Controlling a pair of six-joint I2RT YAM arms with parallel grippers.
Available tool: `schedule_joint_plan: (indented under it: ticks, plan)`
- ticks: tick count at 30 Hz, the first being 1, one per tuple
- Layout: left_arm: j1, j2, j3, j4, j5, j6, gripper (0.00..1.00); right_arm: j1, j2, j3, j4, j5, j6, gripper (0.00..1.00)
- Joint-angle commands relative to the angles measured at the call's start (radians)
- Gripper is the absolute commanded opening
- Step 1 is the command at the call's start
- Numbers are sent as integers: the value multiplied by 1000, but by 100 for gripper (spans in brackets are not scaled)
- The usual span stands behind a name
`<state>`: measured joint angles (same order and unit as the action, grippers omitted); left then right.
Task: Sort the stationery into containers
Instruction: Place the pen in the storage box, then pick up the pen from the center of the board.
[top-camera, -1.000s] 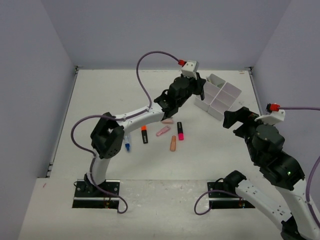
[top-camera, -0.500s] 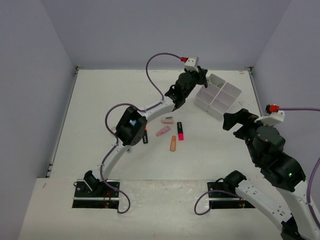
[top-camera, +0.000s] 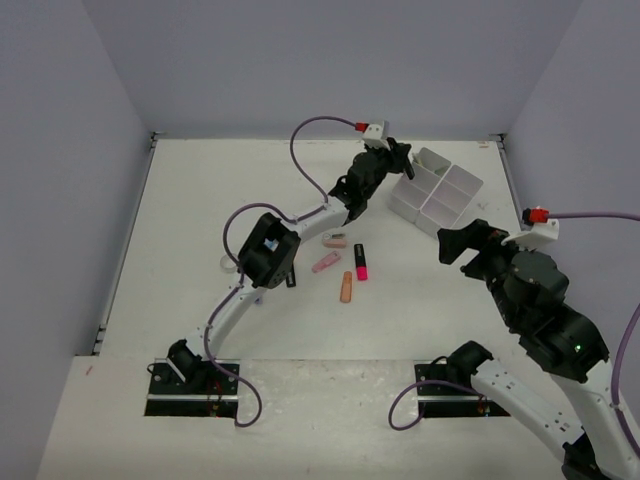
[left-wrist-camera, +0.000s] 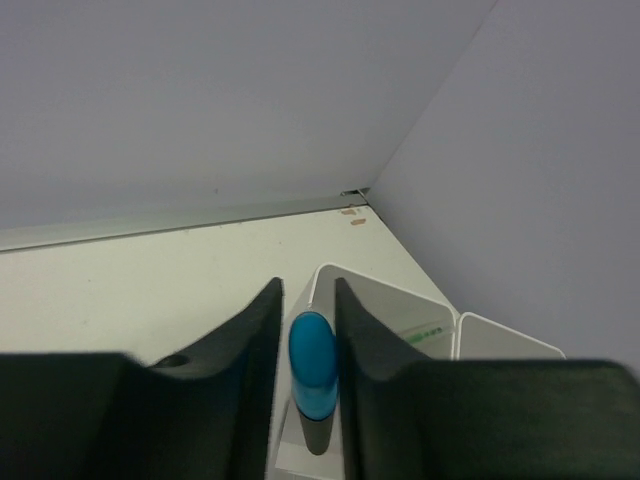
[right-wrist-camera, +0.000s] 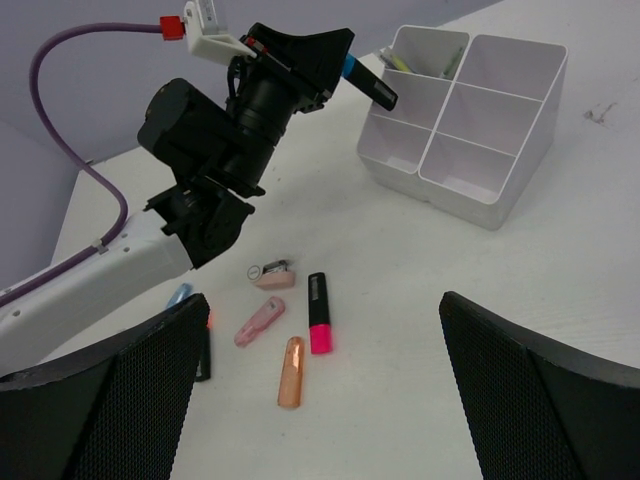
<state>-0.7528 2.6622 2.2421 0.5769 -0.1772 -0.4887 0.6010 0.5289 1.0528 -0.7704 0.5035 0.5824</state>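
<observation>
Right gripper (top-camera: 462, 243) first, since it's nearest: it hangs at the near right with jaws spread wide and nothing in them, well apart from everything, so no worry there. Mid-table there's loose stuff not yet sorted: an orange piece (top-camera: 346, 289), a pink-capped highlighter (top-camera: 360, 262) and a pink eraser (top-camera: 326, 263). The risky bit is farther out. The left gripper (top-camera: 397, 158) is stretched far and clamped on a blue-capped highlighter (right-wrist-camera: 372, 88), gripping near the cap so the black body pokes out at a slant toward the white tray (right-wrist-camera: 480, 205). Its tip sits right around the tray's left rim, but it looks to be over a compartment. Let go from here and I reckon it drops into a compartment and stays there. Pushing in lower could shove the tray sideways, since it's probably pretty light.
</observation>
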Motion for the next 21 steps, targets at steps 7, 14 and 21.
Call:
schedule_joint_plan:
  ticks: [7, 14, 21]
  plan:
    - [-18, -193, -34, -93, 61, 19, 76, -1, 73, -27, 38, -110, -43, 97]
    - [-21, -742, -336, -553, -225, -20, 100, -1, 378, -32, 56, -369, -117, 85]
    - [-8, -1221, -880, -820, -299, -149, 100, 2, 858, 96, 119, -413, -128, 72]
